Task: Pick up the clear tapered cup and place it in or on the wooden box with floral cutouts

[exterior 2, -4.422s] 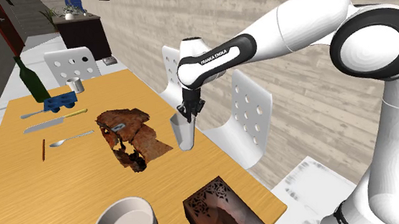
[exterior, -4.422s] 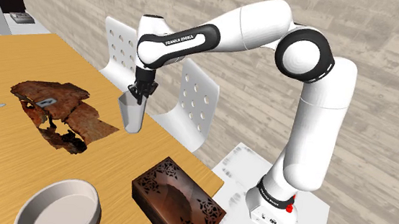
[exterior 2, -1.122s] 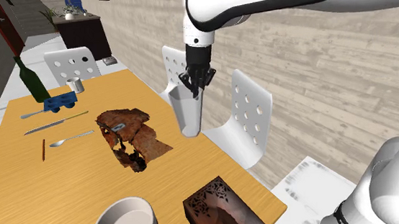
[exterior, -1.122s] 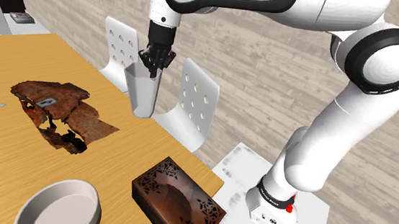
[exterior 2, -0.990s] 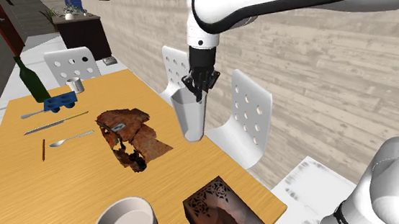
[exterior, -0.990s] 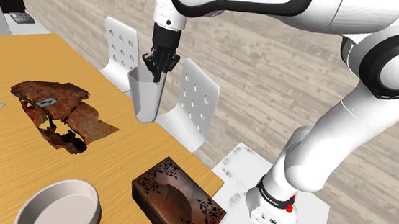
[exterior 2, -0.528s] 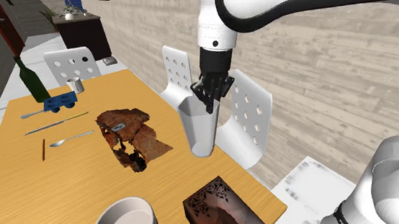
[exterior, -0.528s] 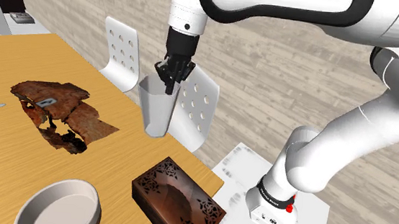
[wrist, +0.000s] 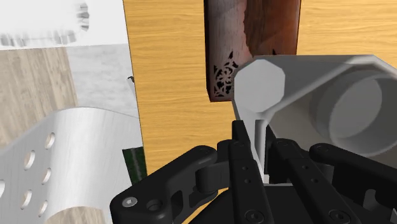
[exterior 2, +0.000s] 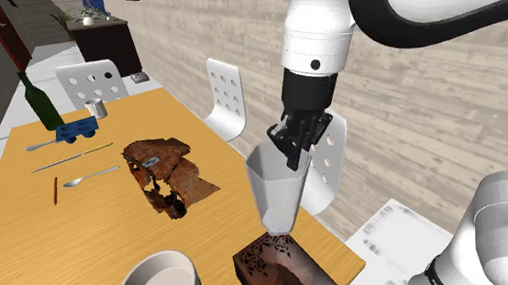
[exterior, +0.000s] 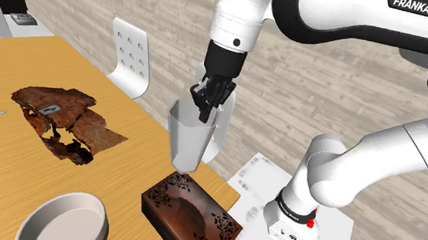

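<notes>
A pale grey tapered cup (exterior: 190,141) (exterior 2: 280,192) (wrist: 305,95) hangs upright in the air, its narrow base just above the far end of the dark wooden box with floral cutouts (exterior: 192,215) (exterior 2: 284,269) (wrist: 251,44). My black gripper (exterior: 210,96) (exterior 2: 296,141) (wrist: 261,153) is shut on the cup's rim, one finger inside and one outside. The box lies on the wooden table (exterior: 16,163) near its edge by the stand.
A round grey bowl (exterior: 64,219) sits beside the box. A ragged brown object (exterior: 64,120) lies mid-table. White perforated chairs (exterior: 130,55) stand along the table's edge, one behind the cup. Cutlery, a blue toy, a tin and a green bottle (exterior 2: 38,100) are at the far end.
The arm has carried the cup away from the ragged brown object, along the table edge, and raised it. It now hangs just above the box's end.
</notes>
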Tool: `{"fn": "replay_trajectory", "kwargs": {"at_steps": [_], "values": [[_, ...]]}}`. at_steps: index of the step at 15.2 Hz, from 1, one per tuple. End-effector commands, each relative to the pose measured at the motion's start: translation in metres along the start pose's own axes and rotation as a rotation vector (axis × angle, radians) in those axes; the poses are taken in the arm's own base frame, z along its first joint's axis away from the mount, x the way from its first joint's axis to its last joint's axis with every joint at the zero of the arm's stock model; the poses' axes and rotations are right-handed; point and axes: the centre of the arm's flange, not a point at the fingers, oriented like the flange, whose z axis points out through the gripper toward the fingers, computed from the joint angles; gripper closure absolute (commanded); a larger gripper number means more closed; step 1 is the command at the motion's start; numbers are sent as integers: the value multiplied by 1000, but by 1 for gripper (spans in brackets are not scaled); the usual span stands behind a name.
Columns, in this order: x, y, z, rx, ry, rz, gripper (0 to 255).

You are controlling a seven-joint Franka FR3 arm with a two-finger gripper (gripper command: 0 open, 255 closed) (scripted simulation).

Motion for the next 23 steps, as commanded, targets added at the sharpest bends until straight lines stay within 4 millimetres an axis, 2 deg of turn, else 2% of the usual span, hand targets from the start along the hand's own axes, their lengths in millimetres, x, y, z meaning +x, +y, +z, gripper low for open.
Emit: {"fn": "replay_trajectory", "kwargs": {"at_steps": [1,5,23], "values": [[-25,-8,-5,0,0,1,255],[-72,-21,-12,0,0,1,255],[-74,-13,83,0,0,1,255]]}}
